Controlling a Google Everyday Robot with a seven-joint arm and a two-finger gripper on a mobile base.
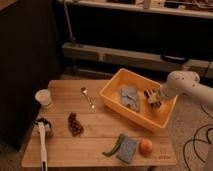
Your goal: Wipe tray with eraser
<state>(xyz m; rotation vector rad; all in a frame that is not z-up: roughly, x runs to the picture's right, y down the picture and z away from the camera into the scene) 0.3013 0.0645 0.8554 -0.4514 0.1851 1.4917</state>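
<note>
A yellow tray (116, 101) stands on the right half of a wooden table (95, 131). A grey folded cloth lies on the tray's floor near its middle. My gripper (152, 98), on a white arm (184, 86) that reaches in from the right, is inside the tray at its right side, to the right of the grey cloth and apart from it.
On the table: a spoon (88, 96), a white cup (44, 98), a dark cluster like grapes (75, 124), a white-handled brush (42, 140), a green pepper (115, 145), a blue-grey sponge (127, 149) and an orange fruit (145, 147).
</note>
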